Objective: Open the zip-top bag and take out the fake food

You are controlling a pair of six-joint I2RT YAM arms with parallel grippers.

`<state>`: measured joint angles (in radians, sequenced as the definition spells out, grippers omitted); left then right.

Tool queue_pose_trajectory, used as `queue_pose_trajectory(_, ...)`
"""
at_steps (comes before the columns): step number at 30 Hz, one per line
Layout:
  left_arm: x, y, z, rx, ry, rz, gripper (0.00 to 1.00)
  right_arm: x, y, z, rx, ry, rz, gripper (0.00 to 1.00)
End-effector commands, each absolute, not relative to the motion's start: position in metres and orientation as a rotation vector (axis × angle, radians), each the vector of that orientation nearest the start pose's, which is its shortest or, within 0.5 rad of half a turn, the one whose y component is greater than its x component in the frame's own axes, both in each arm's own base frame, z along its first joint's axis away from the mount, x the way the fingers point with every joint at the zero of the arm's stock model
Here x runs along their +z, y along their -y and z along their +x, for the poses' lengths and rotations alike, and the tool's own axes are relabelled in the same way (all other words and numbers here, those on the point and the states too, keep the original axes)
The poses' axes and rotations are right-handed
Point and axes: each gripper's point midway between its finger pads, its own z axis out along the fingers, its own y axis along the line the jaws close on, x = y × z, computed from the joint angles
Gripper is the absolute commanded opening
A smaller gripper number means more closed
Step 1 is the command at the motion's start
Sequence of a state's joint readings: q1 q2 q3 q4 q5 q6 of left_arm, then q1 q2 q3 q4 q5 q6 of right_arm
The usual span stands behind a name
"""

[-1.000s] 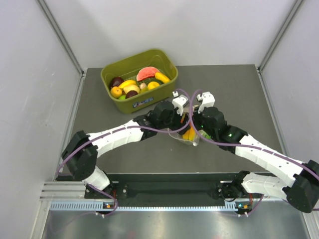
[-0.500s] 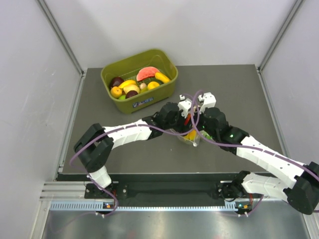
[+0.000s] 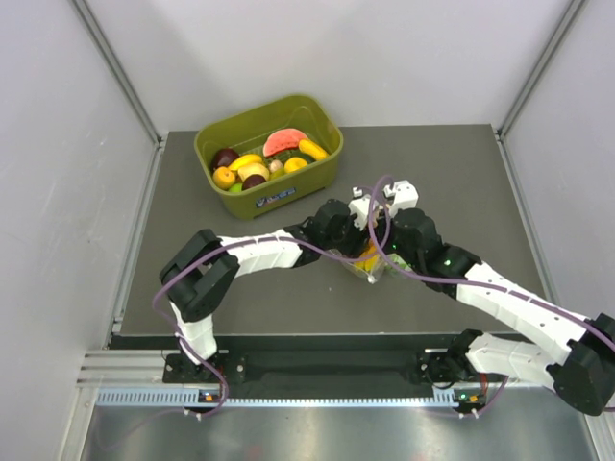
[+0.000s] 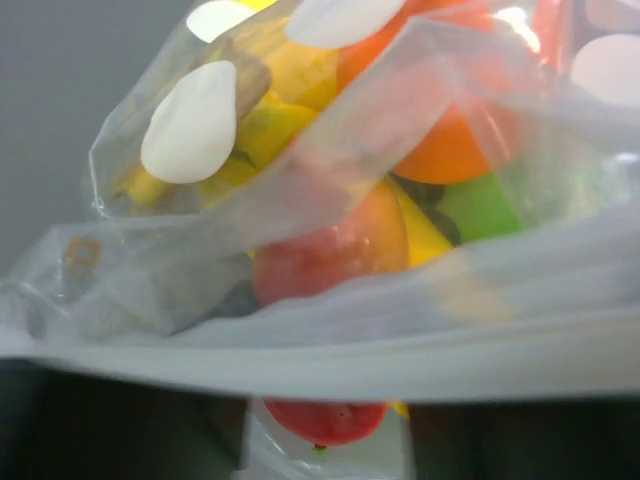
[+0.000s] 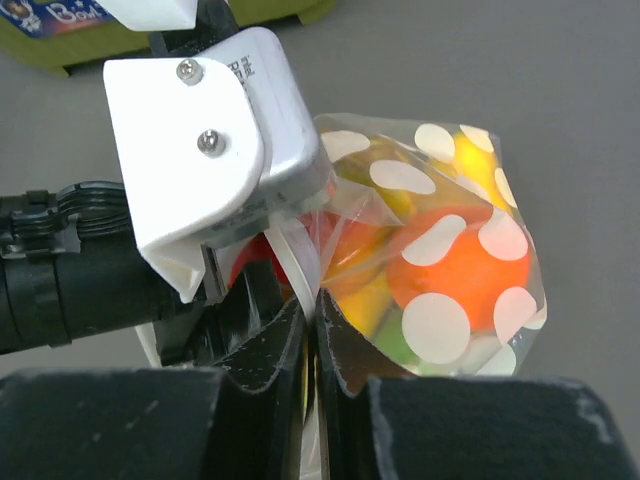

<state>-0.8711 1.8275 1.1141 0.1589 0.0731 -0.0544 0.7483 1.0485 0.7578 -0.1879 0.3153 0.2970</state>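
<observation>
Observation, centre of the counter [image 3: 461, 163]: both arms converge on the zip-top bag [image 3: 371, 263], which sits between the two wrists, well apart from the olive-green tub [image 3: 298, 187] at the far left.

Right gripper [image 5: 312, 315]: its fingers are drawn almost together, with a thin fold of the bag's clear film pinched between them. The grip is on the plastic only, not on any of the contents.

Left gripper [image 3: 356, 230]: it points down at the bag's near side, close against the right gripper. Its white housing [image 5: 200, 150] fills the upper left of the right wrist view. Film is pressed against the lens in the left wrist view, but the gripper can be seen to stand about half open, not shut on anything.

Contents: the fake food [image 5: 460, 265] is inside the bag. Noted through the film are an orange piece [image 4: 450, 140], a red piece [image 4: 330, 250], a green piece [image 4: 480, 205] and yellow pieces [image 4: 270, 130]. A pale band of the bag's plastic [image 4: 320, 355] runs across the left wrist view beneath them.

The tub holds its own assorted toy fruit, including a pink watermelon slice [image 3: 285, 141].
</observation>
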Motion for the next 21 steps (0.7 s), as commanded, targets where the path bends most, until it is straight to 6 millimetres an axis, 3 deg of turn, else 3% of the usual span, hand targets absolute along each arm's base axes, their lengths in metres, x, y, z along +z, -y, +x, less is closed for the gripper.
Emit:
queue_pose_trajectory(1, 0.097, 0.41, 0.314, -0.649, -1.944, 0.927, 0.33, 0.216, -0.223, 0.275, 0.5, -1.916, -0.272, 0.08)
queue_pose_trajectory(4, 0.105, 0.406, 0.313, -0.638, -1.951, 0.916, 0.18, 0.214, -0.218, 0.277, 0.471, -1.924, -0.254, 0.08)
queue_pose_trajectory(5, 0.116, 0.405, 0.311, -0.651, -1.935, 0.913, 0.16, 0.212, -0.214, 0.279, 0.442, -1.929, -0.243, 0.08)
queue_pose_trajectory(10, 0.151, 0.395, 0.292, -0.718, -1.908, 0.895, 0.1, 0.203, -0.199, 0.288, 0.36, -1.956, -0.207, 0.07)
queue_pose_trajectory(14, 0.166, 0.384, 0.279, -0.748, -1.909, 0.89, 0.08, 0.2, -0.196, 0.291, 0.346, -1.965, -0.197, 0.07)
queue_pose_trajectory(18, 0.174, 0.372, 0.264, -0.772, -1.924, 0.886, 0.08, 0.2, -0.192, 0.293, 0.335, -1.968, -0.187, 0.07)
queue_pose_trajectory(21, 0.172, 0.351, 0.253, -0.735, -1.975, 0.871, 0.08, 0.2, -0.189, 0.294, 0.331, -1.967, -0.182, 0.07)
